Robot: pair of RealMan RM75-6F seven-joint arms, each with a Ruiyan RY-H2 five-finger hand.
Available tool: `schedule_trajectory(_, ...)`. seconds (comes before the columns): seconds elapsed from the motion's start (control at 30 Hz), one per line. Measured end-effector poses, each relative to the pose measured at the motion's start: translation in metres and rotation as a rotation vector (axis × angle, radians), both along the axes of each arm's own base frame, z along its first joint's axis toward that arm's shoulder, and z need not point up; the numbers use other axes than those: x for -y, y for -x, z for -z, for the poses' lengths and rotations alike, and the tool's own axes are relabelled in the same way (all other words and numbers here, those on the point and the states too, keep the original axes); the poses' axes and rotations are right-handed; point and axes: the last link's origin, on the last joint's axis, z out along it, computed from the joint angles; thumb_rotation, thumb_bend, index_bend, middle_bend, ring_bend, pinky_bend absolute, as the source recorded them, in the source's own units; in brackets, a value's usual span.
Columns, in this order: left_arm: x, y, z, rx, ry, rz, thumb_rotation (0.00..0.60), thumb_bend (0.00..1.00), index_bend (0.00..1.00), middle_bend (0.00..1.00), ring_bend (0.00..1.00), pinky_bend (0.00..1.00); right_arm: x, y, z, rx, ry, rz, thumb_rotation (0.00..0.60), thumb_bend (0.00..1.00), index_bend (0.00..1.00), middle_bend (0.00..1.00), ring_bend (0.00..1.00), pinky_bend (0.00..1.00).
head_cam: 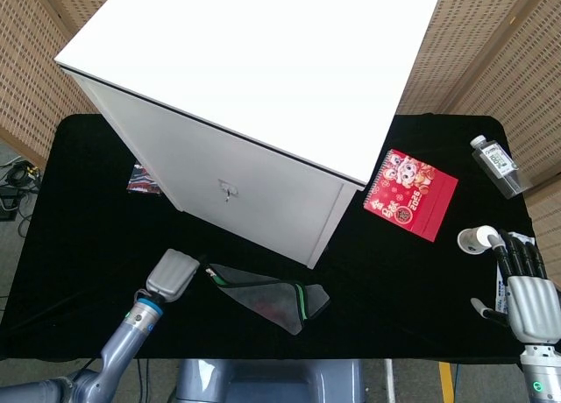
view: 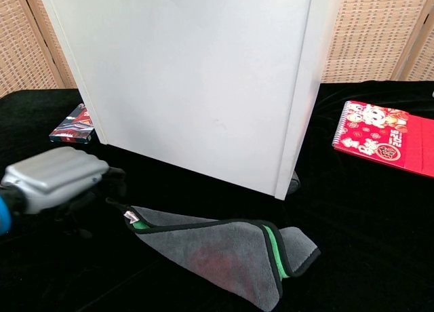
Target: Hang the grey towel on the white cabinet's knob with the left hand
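Observation:
The grey towel (head_cam: 273, 295) (view: 224, 254) lies folded on the black table in front of the white cabinet (head_cam: 254, 79) (view: 196, 81), with a green and black edge and a small loop at its left tip. The cabinet's small metal knob (head_cam: 227, 191) sits on its front door. My left hand (head_cam: 173, 273) (view: 57, 180) is just left of the towel's loop tip, apart from it; its fingers are dark against the cloth and hard to read. My right hand (head_cam: 526, 293) hovers over the table's right front corner with fingers apart, holding nothing.
A red spiral notebook (head_cam: 411, 194) (view: 383, 139) lies right of the cabinet. A clear bottle (head_cam: 497, 165) and a white cup (head_cam: 474, 239) sit at the far right. A small colourful booklet (head_cam: 143, 180) (view: 72, 125) lies by the cabinet's left side.

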Motion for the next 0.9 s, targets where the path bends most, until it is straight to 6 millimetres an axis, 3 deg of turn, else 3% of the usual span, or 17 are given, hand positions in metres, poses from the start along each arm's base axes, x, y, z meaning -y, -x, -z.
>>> schedule_trajectory(0.2, -0.007, -0.022, 0.033, -0.033, 0.033, 0.03, 0.6, 0.14, 0.36, 0.84, 0.8, 0.7, 0.0, 0.001, -0.001, 0.015, -0.001, 0.001, 0.6, 0.08, 0.0, 0.0, 0.0, 0.0)
schedule_trajectory(0.37, -0.016, -0.034, 0.048, -0.03, 0.042, 0.013, 0.6, 0.14, 0.38, 0.84, 0.8, 0.7, 0.001, 0.002, -0.001, 0.024, -0.004, 0.005, 0.6, 0.08, 0.0, 0.0, 0.0, 0.0)
schedule_trajectory(0.53, -0.02, -0.038, 0.054, -0.035, 0.041, 0.012, 0.6, 0.15, 0.4, 0.84, 0.8, 0.7, 0.002, 0.002, -0.001, 0.029, -0.004, 0.003, 0.6, 0.08, 0.0, 0.0, 0.0, 0.0)
schedule_trajectory(0.9, -0.017, -0.039, 0.06, -0.071, 0.042, 0.05, 0.6, 0.32, 0.44, 0.84, 0.8, 0.7, 0.001, 0.001, 0.0, 0.029, -0.008, -0.004, 0.6, 0.08, 0.0, 0.0, 0.0, 0.0)
